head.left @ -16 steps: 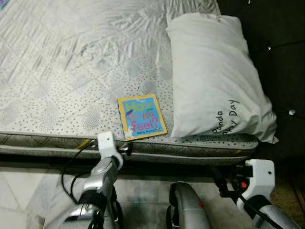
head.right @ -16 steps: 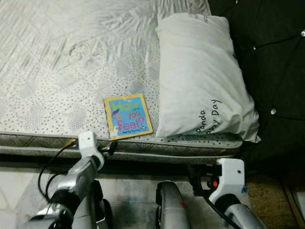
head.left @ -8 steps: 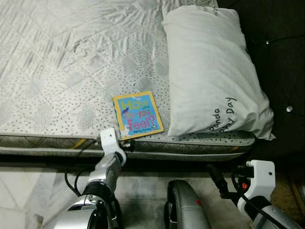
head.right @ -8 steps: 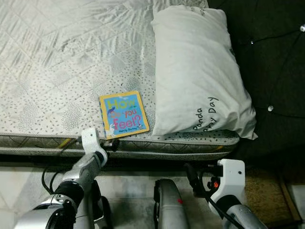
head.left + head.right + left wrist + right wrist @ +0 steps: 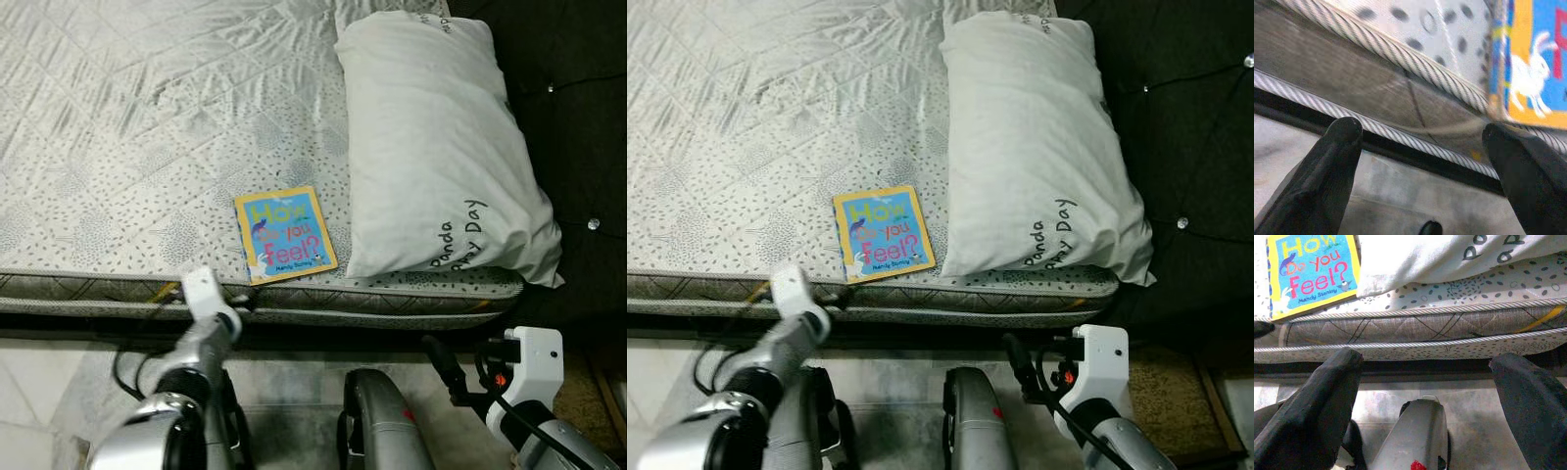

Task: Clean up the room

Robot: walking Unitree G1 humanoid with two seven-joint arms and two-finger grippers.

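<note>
Yellow-edged book (image 5: 285, 235) near mattress (image 5: 147, 147) edge, left gripper (image 5: 1420, 142) fingers apart below

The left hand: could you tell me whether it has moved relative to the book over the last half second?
Yes. The left hand has drawn back leftward along the mattress edge, away from the book.

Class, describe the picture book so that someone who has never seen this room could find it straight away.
Start at the bed's grey patterned mattress and find the white pillow at its right end. The book lies flat by the pillow's near corner, close to the mattress edge. Its yellow-bordered blue cover, reading "How Do You Feel?", is the one bright thing there.
</note>
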